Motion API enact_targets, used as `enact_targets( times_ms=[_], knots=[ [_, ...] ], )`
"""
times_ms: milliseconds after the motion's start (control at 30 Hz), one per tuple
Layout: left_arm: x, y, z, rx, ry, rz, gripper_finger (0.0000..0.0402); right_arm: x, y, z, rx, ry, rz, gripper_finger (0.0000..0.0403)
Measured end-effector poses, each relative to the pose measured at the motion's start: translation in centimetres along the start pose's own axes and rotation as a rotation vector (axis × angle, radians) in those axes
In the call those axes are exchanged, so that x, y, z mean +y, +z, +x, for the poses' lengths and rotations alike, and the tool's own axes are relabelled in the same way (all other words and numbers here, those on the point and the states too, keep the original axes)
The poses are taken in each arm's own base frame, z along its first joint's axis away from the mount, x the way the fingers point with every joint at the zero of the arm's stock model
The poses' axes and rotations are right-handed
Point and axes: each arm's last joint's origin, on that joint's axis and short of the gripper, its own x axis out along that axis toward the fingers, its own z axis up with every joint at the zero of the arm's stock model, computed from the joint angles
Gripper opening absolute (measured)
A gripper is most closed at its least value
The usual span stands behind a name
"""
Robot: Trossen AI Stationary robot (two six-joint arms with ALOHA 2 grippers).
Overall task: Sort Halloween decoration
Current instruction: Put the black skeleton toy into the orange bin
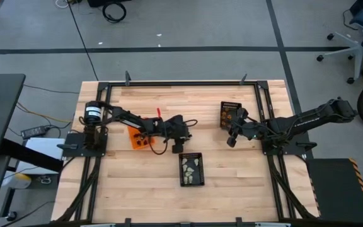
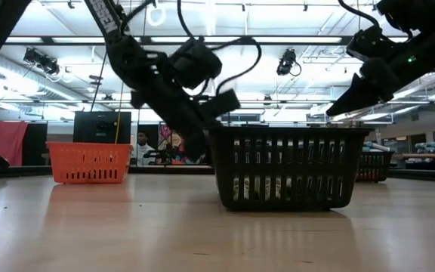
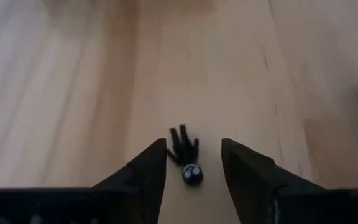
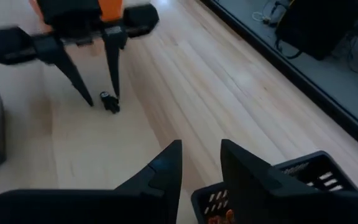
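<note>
Where the left claw (image 3: pixel 193 163) gapes, a black piece (image 3: pixel 186 157) lies between — untouched.

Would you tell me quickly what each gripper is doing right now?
Left gripper: open, astride a small black toy on the table.
Right gripper: open, holding nothing.

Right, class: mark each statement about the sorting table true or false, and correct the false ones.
1. A small black toy figure lies on the wooden table between the left gripper fingers. True.
2. The left gripper is closed on the figure. False: its fingers stand apart, the figure loose on the wood.
3. The orange bin sits nearest the right arm. False: it is by the left arm.
4. The right gripper hangs above a black mesh bin. True.
</note>
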Motion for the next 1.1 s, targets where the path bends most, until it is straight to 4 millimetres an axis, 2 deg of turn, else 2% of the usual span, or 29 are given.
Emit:
enact_targets(
  times_ms=[233,533,733,900,1100],
  knots=[
    [-0.1,-0.7,0.7,0.023,-0.005,-0.001,0.0149,0.1,0.0,0.0,0.002,0.018,0.002,0.0115],
    [-0.2,-0.7,0.6,0.027,-0.013,0.001,0.0034,0.1,0.0,0.0,0.0,0.019,0.005,0.0115],
    [-0.2,-0.6,0.4,0.04,-0.011,-0.003,0.0031,0.1,0.0,0.0,0.005,0.039,0.006,0.0115],
    [0.0,0.0,-1.9,0.125,-0.017,0.006,0.0031,0.1,0.0,0.0,0.008,0.045,0.01,0.0115],
    [-0.4,2.1,-7.3,0.179,-0.031,-0.001,0.0033,0.1,0.0,0.0,0.009,0.045,0.005,0.0115]
  ],
)
